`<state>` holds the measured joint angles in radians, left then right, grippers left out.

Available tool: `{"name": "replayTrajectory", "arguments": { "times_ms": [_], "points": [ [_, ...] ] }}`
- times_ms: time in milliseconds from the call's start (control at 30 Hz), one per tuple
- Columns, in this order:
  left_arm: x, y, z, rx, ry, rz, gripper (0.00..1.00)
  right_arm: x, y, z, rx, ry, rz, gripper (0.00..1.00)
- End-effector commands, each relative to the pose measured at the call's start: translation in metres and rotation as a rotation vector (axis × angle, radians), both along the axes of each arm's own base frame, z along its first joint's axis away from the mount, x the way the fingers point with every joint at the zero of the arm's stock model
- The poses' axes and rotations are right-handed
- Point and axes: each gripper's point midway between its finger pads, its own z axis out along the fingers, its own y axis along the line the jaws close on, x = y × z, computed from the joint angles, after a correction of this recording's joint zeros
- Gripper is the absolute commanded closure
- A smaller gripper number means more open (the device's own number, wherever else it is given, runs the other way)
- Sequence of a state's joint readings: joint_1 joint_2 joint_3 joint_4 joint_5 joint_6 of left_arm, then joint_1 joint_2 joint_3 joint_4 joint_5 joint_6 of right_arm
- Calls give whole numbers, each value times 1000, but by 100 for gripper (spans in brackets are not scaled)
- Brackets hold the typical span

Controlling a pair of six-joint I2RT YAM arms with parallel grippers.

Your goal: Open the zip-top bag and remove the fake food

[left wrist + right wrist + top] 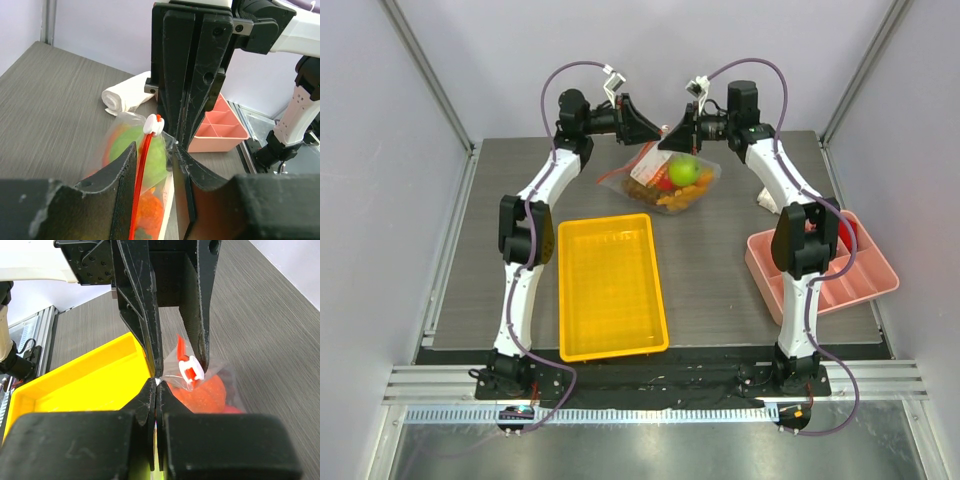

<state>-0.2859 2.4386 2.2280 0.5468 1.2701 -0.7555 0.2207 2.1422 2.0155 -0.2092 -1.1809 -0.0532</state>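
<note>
The zip-top bag (672,182) hangs at the far middle of the table between both grippers, holding fake food: a green apple (683,170) and orange and red pieces. My right gripper (156,382) is shut on a clear corner of the bag's mouth beside the white slider (191,371); an orange pumpkin (207,395) shows through the film below. My left gripper (154,150) faces it with its jaws apart, the orange-red zip strip (140,185) running up between them close to the left jaw. The white slider (153,124) sits just past the fingertips.
A yellow tray (610,285) lies in front of the bag, left of centre. A pink divided tray (820,262) sits at the right edge. A white roll of cloth (125,95) lies to the right of the bag near the right arm.
</note>
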Motion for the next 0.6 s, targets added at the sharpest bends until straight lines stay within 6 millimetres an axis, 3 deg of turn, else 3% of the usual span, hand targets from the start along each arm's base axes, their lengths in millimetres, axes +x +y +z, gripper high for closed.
{"name": "replayTrajectory", "arguments": {
  "times_ms": [0,267,333,367,500,567],
  "points": [
    [-6,-2,13,-6,-44,-36,64,-25,0,65,42,-163,45,99],
    [-5,-6,-1,2,11,-58,61,-29,1,67,37,-176,42,99],
    [-5,-8,-5,9,27,-74,63,-26,1,63,32,-170,35,99],
    [-5,-8,-6,9,37,-75,72,-26,1,61,29,-164,34,99],
    [-12,-11,-9,1,70,-111,74,-23,1,50,16,-151,28,99],
    [-20,-13,-7,-10,66,-141,81,-21,0,46,10,-147,18,99]
  ]
}}
